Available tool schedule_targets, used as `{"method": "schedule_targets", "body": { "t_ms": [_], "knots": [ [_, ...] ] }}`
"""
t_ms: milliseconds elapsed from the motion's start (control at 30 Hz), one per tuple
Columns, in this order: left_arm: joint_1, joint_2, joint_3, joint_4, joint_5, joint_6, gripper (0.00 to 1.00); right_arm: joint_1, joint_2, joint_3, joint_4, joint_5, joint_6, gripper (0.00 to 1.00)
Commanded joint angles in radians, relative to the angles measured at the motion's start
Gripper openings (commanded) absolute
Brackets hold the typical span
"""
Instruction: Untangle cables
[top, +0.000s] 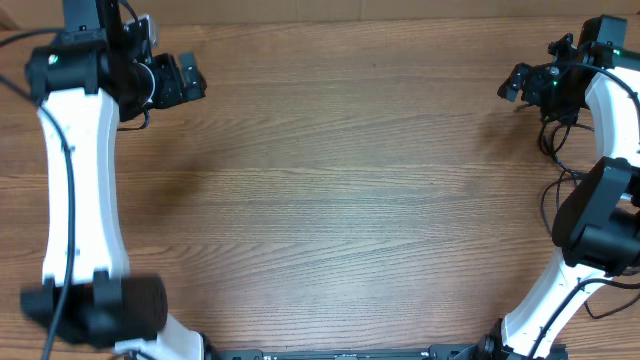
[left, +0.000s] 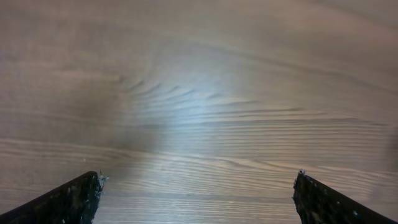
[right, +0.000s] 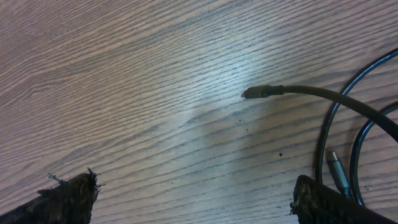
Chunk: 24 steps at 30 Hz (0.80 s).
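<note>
Both tools sitting wide, gripping nothing: left tool (left: 199, 179) hovering at 10 o'clock, right tool (right: 196, 180) at 2. Cables (right: 311, 91) lying on desk (top: 330, 200) at 3 o'clock, just beside right tool.

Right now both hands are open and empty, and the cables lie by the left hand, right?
Not quite. The cables lie by the right hand, not the left hand; the right wrist view shows them. Both hands are open and empty, as you said.
</note>
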Motion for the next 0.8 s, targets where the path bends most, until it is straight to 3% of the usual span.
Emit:
{"method": "schedule_targets", "body": {
  "t_ms": [0,400,767],
  "knots": [
    [-0.042,-0.13,0.011,0.0,-0.003,0.02,1.0,-0.005,0.001,0.001,0.002,0.01,-0.008,1.0],
    [-0.079,-0.405,0.011,-0.001,-0.002,0.02,1.0,-0.005,0.001,0.001,0.002,0.01,-0.008,1.0],
    [-0.079,-0.414,-0.027,-0.008,-0.002,0.02,1.0,-0.005,0.001,0.001,0.002,0.01,-0.008,1.0]
  ]
}}
